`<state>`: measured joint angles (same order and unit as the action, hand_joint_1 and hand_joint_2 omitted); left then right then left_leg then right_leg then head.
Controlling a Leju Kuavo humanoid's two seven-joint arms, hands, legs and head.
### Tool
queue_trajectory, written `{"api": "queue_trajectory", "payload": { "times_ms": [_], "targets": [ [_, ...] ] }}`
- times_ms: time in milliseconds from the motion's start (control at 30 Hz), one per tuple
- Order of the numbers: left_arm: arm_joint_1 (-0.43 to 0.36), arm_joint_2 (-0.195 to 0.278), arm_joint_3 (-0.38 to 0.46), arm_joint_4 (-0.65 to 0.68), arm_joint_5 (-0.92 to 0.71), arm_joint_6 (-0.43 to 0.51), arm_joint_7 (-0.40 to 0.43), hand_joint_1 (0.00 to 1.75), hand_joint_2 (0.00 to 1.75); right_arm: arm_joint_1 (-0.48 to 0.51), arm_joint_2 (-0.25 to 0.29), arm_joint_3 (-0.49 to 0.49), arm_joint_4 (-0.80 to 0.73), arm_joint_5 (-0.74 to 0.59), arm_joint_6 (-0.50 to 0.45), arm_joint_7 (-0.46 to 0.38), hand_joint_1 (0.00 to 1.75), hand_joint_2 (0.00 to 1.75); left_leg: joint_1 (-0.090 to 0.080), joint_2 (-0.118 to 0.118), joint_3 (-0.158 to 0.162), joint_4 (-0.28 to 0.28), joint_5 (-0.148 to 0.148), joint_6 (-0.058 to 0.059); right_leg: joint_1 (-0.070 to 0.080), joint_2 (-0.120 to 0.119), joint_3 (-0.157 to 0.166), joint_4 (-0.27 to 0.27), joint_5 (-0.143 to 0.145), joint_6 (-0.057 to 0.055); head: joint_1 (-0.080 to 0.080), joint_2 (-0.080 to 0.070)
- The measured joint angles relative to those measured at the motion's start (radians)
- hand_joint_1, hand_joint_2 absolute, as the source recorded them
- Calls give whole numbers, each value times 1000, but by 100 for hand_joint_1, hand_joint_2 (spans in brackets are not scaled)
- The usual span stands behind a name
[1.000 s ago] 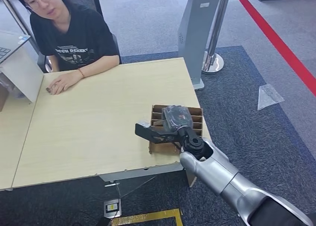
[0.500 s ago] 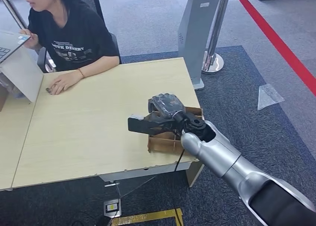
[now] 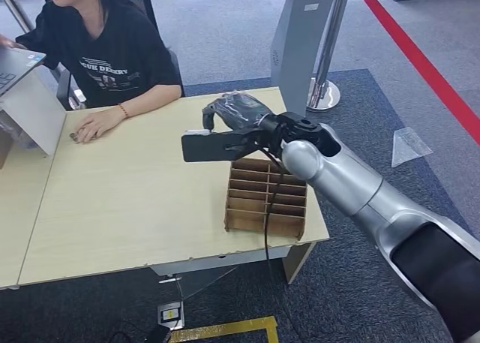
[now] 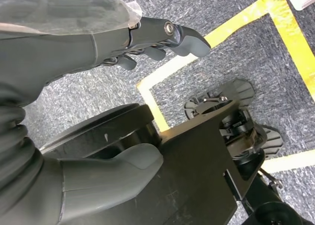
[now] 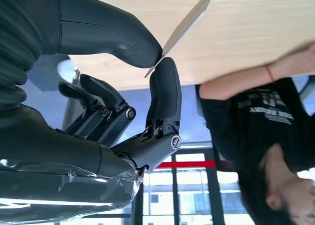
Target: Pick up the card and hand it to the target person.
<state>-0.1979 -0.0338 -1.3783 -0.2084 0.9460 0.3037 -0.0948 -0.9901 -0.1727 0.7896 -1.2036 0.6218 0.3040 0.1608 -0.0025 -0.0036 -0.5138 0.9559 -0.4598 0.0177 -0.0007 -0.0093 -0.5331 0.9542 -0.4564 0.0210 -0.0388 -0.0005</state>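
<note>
Only text: white print on person's black T-shirt (image 3: 107, 58), chest area. Head view: two lines, too small and blurred to read with certainty. Right wrist view: same shirt (image 5: 271, 112) upside down, print blurred, not legible. Small plate on grey kiosk stand (image 3: 297, 43) — pale rectangle, no characters resolvable. Card (image 3: 206, 145) pinched in right hand (image 3: 241, 121): dark face, no marking readable. Floor label (image 3: 169, 314) below table (image 3: 142, 185): small yellow mark, unreadable.
</note>
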Motion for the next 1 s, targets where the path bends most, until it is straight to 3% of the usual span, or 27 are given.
{"api": "queue_trajectory", "payload": {
  "times_ms": [100, 300, 433, 600, 767, 1000],
  "targets": [
    [-3, 1, 0, 0, 0, 0, 1, 0, 175, -41, 17, 26, 25, -39, -66, -29, 175, 175, 0, 0, -1, 0, 0, 0, 0, 0, 0, 0, 0, 0, 0, 0],
    [-7, 1, 0, 0, 1, 17, 6, 0, 175, -66, 105, 53, 151, -73, -355, -19, 175, 175, 0, 0, -1, 0, 0, 0, 0, 0, 0, 0, 0, 0, 0, 0],
    [-7, 0, 0, 0, -2, 26, 12, 0, 175, -70, 164, 65, 252, -28, -513, 44, 175, 175, 0, 0, -1, 0, 0, 0, 0, 0, 0, 0, 0, 0, 0, 0],
    [-7, 0, -5, 0, -27, 28, 27, 0, 175, -74, 220, 76, 368, 122, -695, 166, 175, 175, 0, -1, -1, 0, 0, 0, 0, -1, 0, 0, 0, 0, 0, 0],
    [-7, -1, -17, 0, -36, 23, 39, 0, 175, -88, 259, 92, 467, 274, -767, 266, 175, 175, 0, -1, 0, 0, 0, 0, 0, -1, 0, 0, 0, 0, 0, 0],
    [-7, -2, -24, 0, -34, 26, 39, 0, 175, -115, 296, 122, 568, 422, -733, 353, 175, 175, 0, -1, 0, 0, 0, 0, 0, 0, 0, 0, 0, 0, 0, 0]
  ]
}}
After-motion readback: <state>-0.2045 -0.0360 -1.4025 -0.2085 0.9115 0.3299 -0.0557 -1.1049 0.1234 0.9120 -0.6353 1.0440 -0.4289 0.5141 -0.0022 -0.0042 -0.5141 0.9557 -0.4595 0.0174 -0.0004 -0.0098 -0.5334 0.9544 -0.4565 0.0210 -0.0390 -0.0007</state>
